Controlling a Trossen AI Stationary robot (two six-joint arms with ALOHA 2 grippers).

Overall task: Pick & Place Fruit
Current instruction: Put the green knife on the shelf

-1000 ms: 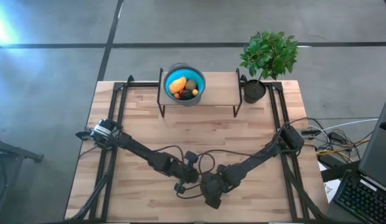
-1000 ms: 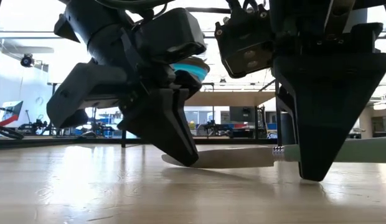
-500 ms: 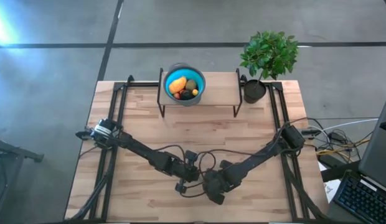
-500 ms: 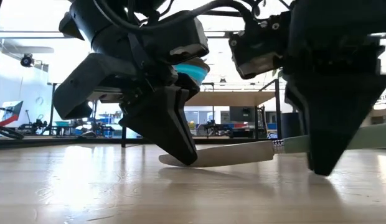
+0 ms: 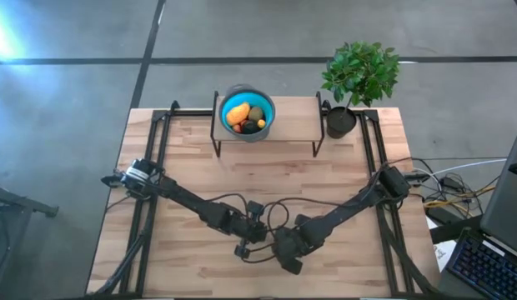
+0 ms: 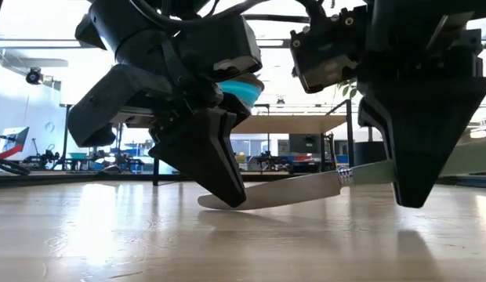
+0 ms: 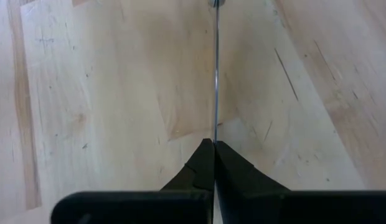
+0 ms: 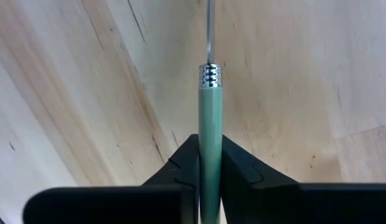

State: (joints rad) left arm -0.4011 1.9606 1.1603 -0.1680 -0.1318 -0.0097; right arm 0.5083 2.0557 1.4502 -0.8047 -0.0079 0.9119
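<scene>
Low in the centre of the high view, both arms meet over a knife (image 6: 294, 190). The left gripper (image 7: 214, 149) is pinched on the blade tip; the right gripper (image 8: 210, 155) clamps the green handle. The fruit (image 5: 244, 117) sits in the blue bowl (image 5: 265, 102) on the rack, upper centre. A clean handover likely needs the left to release before the right lifts.

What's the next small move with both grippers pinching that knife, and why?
Probably open the left gripper so it lets go of the blade. The slim green-handled knife is pinched at both ends: blade tip in the left fingers, handle in the right gripper, with the handle end raised off the wooden table. All the fruit sits in the round blue bowl.
</scene>
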